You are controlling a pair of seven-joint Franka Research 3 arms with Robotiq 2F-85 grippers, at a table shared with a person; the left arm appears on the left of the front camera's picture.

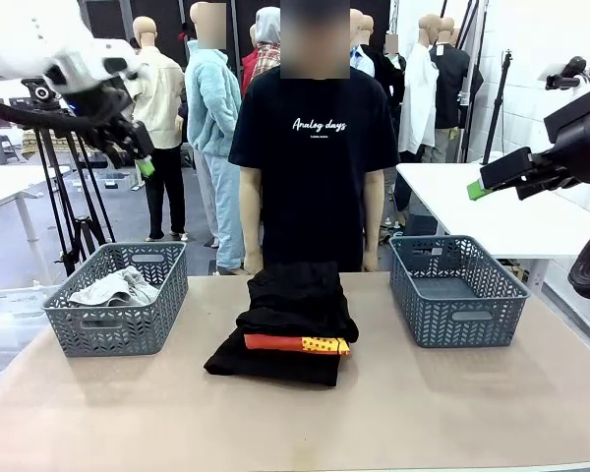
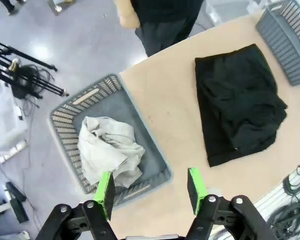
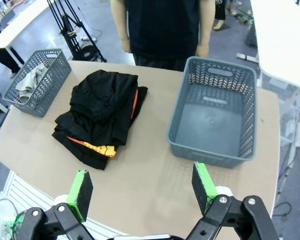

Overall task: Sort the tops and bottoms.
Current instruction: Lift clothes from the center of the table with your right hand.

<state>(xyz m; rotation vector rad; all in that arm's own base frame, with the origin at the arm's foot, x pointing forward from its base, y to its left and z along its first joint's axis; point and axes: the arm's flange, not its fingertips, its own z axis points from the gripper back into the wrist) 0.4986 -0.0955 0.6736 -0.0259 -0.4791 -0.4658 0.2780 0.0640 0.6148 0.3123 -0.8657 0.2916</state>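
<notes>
The left gripper [image 2: 150, 192] gapes empty above the crumpled grey-white cloth top [image 2: 107, 150], the right gripper [image 3: 142, 187] stands wider open, and ahead-left of it lie limp black folded bottoms [image 3: 102, 107] sandwiching a bright orange top [image 3: 90, 145], light and floppy, probably best pinched at a bunched fold.

Grey-white top [image 1: 113, 287] lies crumpled in the left basket [image 1: 108, 336]; orange top [image 1: 285, 343] sandwiched between stacked black bottoms [image 1: 300, 300].

Front view: fixed at table [image 1: 295, 423] near edge, low, faces person [image 1: 315, 147] at far edge. Left wrist view: high, looks down on left basket [image 2: 87, 96], table's left end. Right wrist view: high over near edge, faces far edge, whole tabletop. All three share clothes pile [image 1: 290, 329] mid-table.
</notes>
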